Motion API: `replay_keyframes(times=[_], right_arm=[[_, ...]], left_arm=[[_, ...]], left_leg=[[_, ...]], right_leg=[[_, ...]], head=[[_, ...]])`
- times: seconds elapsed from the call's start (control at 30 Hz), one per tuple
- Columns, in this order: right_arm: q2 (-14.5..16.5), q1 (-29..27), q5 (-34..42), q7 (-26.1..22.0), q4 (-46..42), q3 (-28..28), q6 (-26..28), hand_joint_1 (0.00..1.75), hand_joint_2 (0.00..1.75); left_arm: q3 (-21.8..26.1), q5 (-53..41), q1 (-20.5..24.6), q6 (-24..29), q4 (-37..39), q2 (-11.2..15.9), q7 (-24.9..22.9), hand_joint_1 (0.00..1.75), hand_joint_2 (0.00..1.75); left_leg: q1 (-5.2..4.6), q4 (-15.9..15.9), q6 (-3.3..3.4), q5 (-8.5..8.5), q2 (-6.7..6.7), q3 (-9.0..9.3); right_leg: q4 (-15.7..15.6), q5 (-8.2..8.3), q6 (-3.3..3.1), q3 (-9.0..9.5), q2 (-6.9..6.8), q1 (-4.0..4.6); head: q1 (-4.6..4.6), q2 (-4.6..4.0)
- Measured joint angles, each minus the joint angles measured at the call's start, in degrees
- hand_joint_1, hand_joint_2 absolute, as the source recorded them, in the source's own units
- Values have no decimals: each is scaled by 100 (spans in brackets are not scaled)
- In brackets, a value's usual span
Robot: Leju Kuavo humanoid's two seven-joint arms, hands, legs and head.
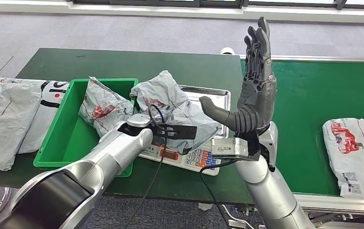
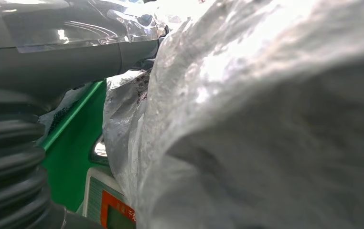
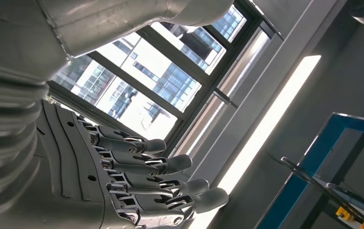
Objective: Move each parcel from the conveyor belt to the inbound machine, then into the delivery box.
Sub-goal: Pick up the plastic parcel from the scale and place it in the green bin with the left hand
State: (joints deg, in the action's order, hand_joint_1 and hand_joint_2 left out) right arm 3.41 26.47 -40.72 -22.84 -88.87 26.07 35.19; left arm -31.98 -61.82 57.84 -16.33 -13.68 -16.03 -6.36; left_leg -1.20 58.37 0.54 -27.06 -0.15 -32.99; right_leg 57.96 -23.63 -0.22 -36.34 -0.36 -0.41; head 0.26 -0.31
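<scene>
Though creased, red-printed parcel (image 1: 175,102) on scale (image 1: 197,155)

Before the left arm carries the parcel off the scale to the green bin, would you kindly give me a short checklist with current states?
1. Left hand grip on the crumpled grey plastic parcel: cannot tell; its thumb lies against it, fingers hidden.
2. Parcel rests on the silver-topped weighing scale: ok.
3. Right hand raised, open, clear of the parcel: ok.
4. Room in the green plastic bin: ok; one grey parcel inside, bare floor beside it.
5. Next grey parcel on the green conveyor belt: ok.
</scene>
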Motion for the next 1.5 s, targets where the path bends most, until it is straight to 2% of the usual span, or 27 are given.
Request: replay_keyframes(times=[1.2,1.33,1.4,1.5], right_arm=[[0,2,0,0,0,1,0,0,175],[0,2,-2,1,0,1,0,0,175],[0,-21,-121,84,-15,1,18,0,175],[0,-159,-485,307,-133,1,65,0,175]], left_arm=[[0,0,0,0,28,0,0,0,175],[0,1,1,5,28,-1,5,175,175],[0,53,16,181,10,-25,202,175,175],[1,206,88,1050,-67,-111,845,175,175]], left_leg=[[0,0,1,1,0,1],[0,1,0,1,0,4],[-1,2,1,3,-4,8],[-1,3,7,11,-27,-3]], right_leg=[[0,0,0,1,0,0],[0,0,0,1,0,0],[0,0,0,3,-4,0],[0,0,0,0,-29,1]], head=[[0,0],[0,-1],[-1,0],[0,-1]])
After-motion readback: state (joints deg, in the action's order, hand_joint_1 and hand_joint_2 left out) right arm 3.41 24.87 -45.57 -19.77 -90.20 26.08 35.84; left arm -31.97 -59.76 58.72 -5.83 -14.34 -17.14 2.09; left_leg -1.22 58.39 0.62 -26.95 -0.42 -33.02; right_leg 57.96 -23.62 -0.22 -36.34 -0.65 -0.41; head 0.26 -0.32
